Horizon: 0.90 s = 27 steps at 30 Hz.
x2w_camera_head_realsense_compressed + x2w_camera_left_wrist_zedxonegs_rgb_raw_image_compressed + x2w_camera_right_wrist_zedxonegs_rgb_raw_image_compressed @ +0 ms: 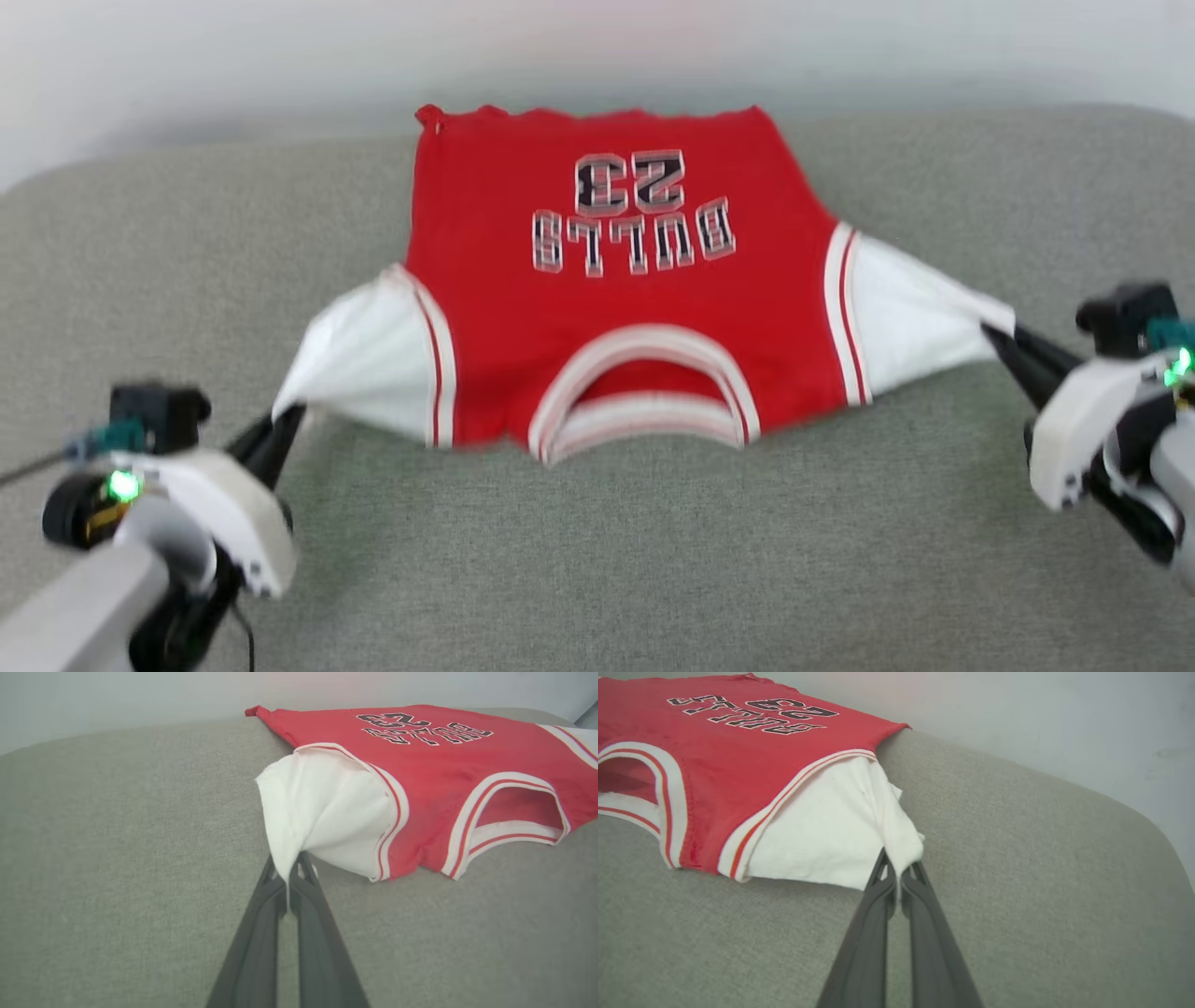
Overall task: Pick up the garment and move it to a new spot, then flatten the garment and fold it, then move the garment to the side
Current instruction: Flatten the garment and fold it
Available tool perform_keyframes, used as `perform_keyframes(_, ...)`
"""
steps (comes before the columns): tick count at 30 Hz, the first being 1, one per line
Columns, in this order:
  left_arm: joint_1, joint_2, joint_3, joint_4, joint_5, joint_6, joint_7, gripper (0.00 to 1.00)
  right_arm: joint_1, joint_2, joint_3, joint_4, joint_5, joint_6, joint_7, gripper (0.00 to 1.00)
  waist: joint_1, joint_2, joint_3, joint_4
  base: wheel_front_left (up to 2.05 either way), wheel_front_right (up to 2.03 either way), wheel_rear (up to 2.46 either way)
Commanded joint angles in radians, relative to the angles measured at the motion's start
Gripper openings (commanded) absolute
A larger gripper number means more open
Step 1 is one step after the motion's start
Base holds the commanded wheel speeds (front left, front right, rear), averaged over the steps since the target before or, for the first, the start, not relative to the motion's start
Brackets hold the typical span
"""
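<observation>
Your left gripper and right gripper each pinch the garment by a white sleeve; it lies print-up on grey upholstery, pale wall just behind.

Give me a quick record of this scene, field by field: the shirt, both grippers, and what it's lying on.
garment: red shirt, print face up, collar toward the robot
surface: grey cushion
left gripper: shut on tip of white sleeve
right gripper: shut on tip of other white sleeve
state: body spread out, sleeves pulled outward
</observation>
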Motion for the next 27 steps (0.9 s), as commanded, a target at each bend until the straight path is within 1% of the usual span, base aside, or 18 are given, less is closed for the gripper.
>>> perform_keyframes(1, 0.054, 0.02, -0.004, -0.024, -0.01, 0.018, -0.012, 0.0, 0.051, -0.02, -0.001, -0.015, 0.007, -0.001, -0.009, 0.0, 0.0002, 0.0, -0.052, -0.006, 0.0, 0.0, 0.0)
perform_keyframes(4, 0.139, 0.056, -0.02, -0.082, -0.02, 0.056, -0.011, 0.0, 0.136, -0.054, -0.009, -0.05, 0.017, -0.001, -0.006, 0.0, 0.0002, 0.0, -0.084, -0.004, 0.0, 0.0, 0.0)
perform_keyframes(9, 0.263, 0.091, -0.048, -0.17, -0.051, 0.103, -0.005, 0.0, 0.286, -0.12, -0.026, -0.131, 0.035, -0.001, 0.027, 0.0, 0.0002, 0.0, -0.12, 0.006, 0.0, 0.0, 0.0)
perform_keyframes(11, 0.305, 0.105, -0.045, -0.194, -0.072, 0.124, -0.011, 0.0, 0.349, -0.145, -0.038, -0.171, 0.045, -0.001, 0.048, 0.0, 0.0002, 0.0, -0.127, 0.009, 0.0, 0.0, 0.0)
perform_keyframes(15, 0.373, 0.133, -0.073, -0.238, -0.082, 0.15, 0.007, 0.0, 0.475, -0.198, -0.058, -0.256, 0.056, -0.001, 0.106, 0.0, 0.0002, 0.0, -0.131, 0.017, 0.0, 0.0, 0.0)
perform_keyframes(19, 0.428, 0.142, -0.086, -0.273, -0.1, 0.176, 0.006, 0.0, 0.593, -0.24, -0.097, -0.328, 0.075, -0.001, 0.172, 0.0, 0.0002, 0.0, -0.131, 0.022, 0.0, 0.0, 0.0)
perform_keyframes(23, 0.456, 0.14, -0.093, -0.288, -0.104, 0.19, -0.007, 0.0, 0.689, -0.275, -0.141, -0.391, 0.098, -0.001, 0.247, 0.0, 0.0002, 0.0, -0.127, 0.03, 0.0, 0.0, 0.0)
perform_keyframes(27, 0.452, 0.129, -0.087, -0.294, -0.097, 0.2, -0.021, 0.0, 0.724, -0.28, -0.206, -0.44, 0.068, -0.001, 0.294, 0.0, 0.0002, 0.0, -0.115, 0.03, 0.0, 0.0, 0.0)
